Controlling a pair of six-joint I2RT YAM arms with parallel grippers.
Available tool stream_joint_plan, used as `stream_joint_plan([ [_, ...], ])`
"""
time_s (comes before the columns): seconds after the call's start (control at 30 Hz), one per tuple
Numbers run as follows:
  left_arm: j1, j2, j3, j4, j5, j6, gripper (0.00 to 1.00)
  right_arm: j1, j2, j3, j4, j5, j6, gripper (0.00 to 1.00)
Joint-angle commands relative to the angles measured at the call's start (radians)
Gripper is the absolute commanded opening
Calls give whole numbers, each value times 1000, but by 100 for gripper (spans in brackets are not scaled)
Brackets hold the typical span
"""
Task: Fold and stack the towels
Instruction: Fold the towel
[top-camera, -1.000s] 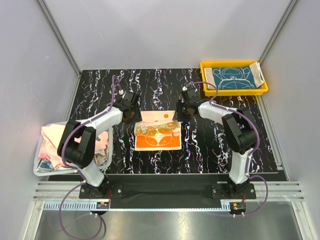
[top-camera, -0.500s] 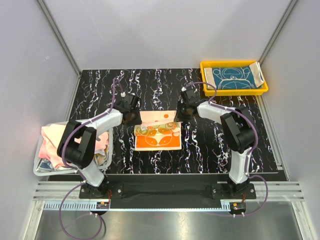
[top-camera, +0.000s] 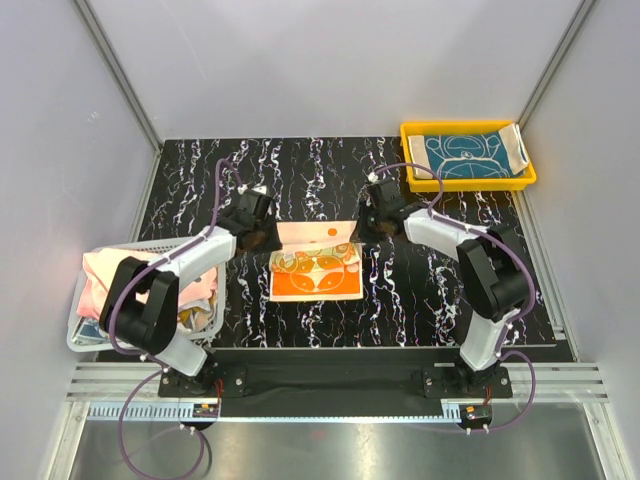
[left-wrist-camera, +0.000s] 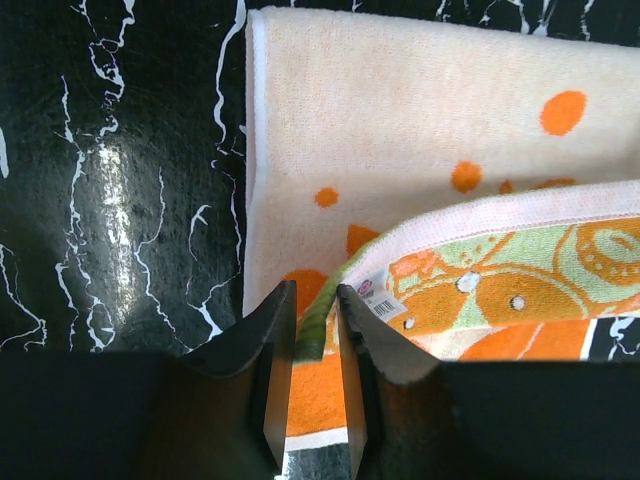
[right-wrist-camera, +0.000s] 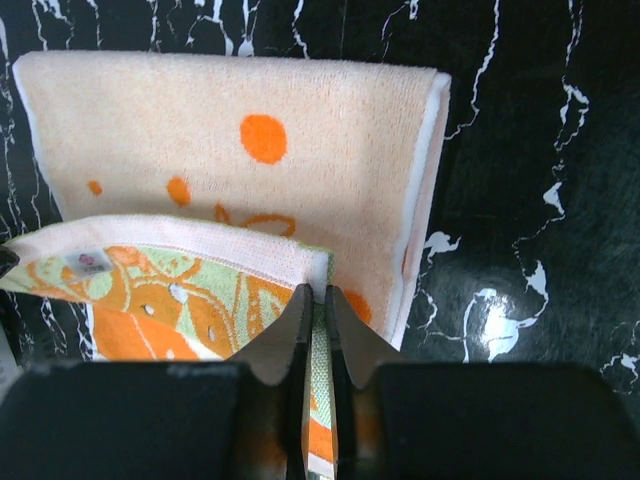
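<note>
An orange-and-cream towel (top-camera: 315, 278) lies mid-table, its printed near part turned up over the cream far part. My left gripper (top-camera: 268, 240) sits at the flap's left end. In the left wrist view the jaws (left-wrist-camera: 316, 290) are closing on the flap's green-edged corner, over the cream layer (left-wrist-camera: 400, 120). My right gripper (top-camera: 358, 232) is at the flap's right end, and its jaws (right-wrist-camera: 311, 292) pinch that corner above the cream layer (right-wrist-camera: 200, 110). A teal towel (top-camera: 465, 158) lies folded in the yellow tray. Pale pink towels (top-camera: 110, 275) are heaped in the basket.
The yellow tray (top-camera: 470, 184) stands at the far right corner of the black marbled table (top-camera: 420, 300). The white mesh basket (top-camera: 85, 342) hangs over the table's left edge beside the left arm. Grey walls close in the back and both sides.
The right gripper has closed onto its corner of the flap, and the left is still closing. The arms have shifted slightly, and the towel lies where it did.
</note>
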Motion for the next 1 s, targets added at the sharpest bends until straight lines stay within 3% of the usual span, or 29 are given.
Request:
stream_joint_plan([
  [0.0,-1,-57,-36,70,21,18,27,18,-83,-39,58,-25,1,12],
  [0.33,-1,-158,-230,275,135,12,26,30,-175,-156,112,-63,-8,18],
  [0.97,-1,-306,-419,321,165,-28,24,66,-286,-311,124,-83,-8,21],
])
